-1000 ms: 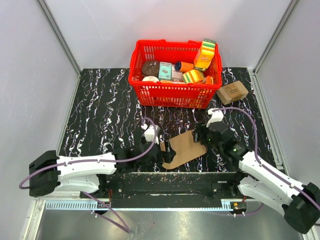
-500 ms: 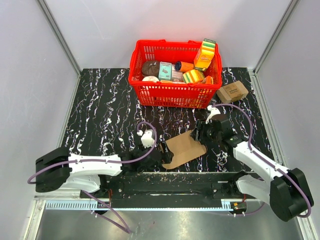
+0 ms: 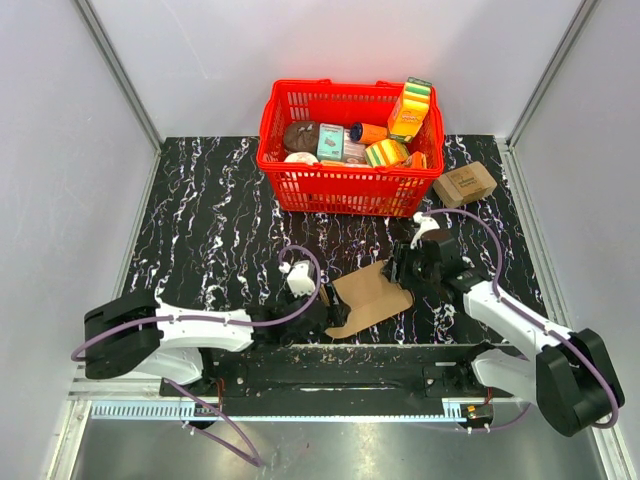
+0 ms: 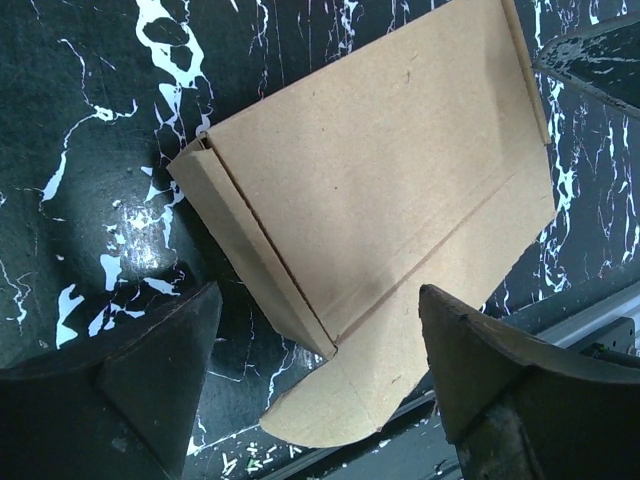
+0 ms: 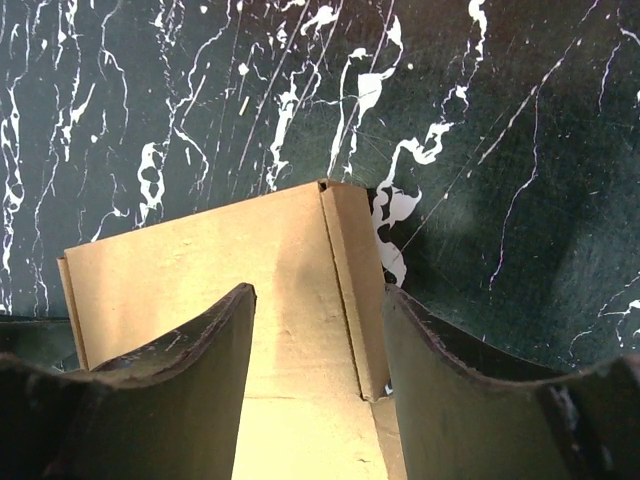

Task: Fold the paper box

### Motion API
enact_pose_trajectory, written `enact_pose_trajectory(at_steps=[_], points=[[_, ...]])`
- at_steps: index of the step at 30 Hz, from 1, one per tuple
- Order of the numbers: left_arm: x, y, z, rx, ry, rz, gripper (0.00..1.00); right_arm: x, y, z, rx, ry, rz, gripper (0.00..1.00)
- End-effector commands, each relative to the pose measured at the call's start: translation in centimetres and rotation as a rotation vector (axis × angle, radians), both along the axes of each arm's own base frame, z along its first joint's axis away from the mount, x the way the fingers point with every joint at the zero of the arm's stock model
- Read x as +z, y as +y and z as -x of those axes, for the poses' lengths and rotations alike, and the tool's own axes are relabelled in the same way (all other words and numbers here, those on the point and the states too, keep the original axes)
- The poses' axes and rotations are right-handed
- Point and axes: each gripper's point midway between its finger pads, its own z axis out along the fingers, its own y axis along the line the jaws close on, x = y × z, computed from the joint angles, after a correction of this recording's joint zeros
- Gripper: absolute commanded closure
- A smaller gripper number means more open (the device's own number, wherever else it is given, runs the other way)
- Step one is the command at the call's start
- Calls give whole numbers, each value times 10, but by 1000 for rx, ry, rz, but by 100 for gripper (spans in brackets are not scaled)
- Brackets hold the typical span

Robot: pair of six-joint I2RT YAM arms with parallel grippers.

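Notes right gripper still at the right end of the paper box, flat near the table's front edge, left gripper opposite, both spread wide, nothing grasped; seemingly set for flap-raising.

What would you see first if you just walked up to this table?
The bright red basket, full of colorful groceries, jumps out first at the far side of the black marbled table. Nearer the front edge lies a flat brown paper box, with the left tool and right tool open at its opposite ends.
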Motion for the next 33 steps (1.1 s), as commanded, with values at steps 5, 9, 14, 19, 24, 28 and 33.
enact_pose_trajectory(at_steps=[5,9,14,19,24,28,33], points=[[19,-10,-18,26,-33,88,16,-9,4,-1,-7,23,-30,37],[26,-6,-26,31,-50,114,16,-10,11,3,16,39,-67,34],[36,-5,-35,24,-75,139,16,-11,17,10,39,64,-105,31],[43,-11,-41,-5,-92,174,17,-1,26,10,57,49,-170,31],[43,-18,-43,-32,-93,181,17,0,29,15,60,68,-202,31],[42,-17,-51,-38,-98,159,17,1,34,17,68,80,-233,31],[46,0,-72,-9,-121,113,17,3,37,19,80,85,-254,31]])
